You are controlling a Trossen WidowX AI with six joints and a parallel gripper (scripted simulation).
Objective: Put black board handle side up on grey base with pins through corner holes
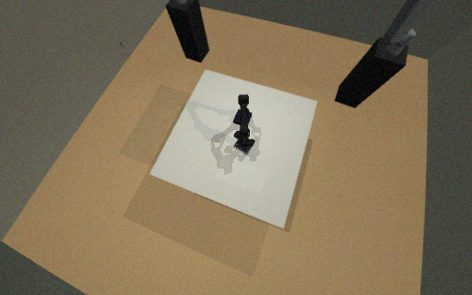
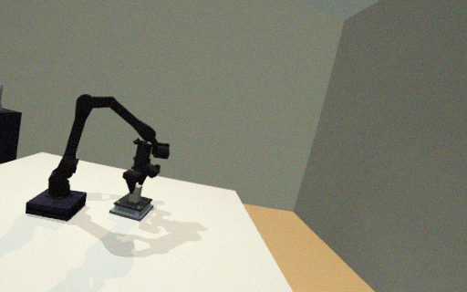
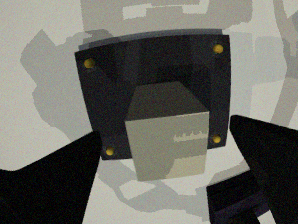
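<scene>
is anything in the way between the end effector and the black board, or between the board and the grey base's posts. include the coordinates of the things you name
Nothing visible: the open end effector (image 3: 166, 131) straddles the board's handle (image 3: 167, 145), and the board (image 2: 137, 201) (image 3: 160, 60) sits over the base (image 2: 131, 213).
</scene>
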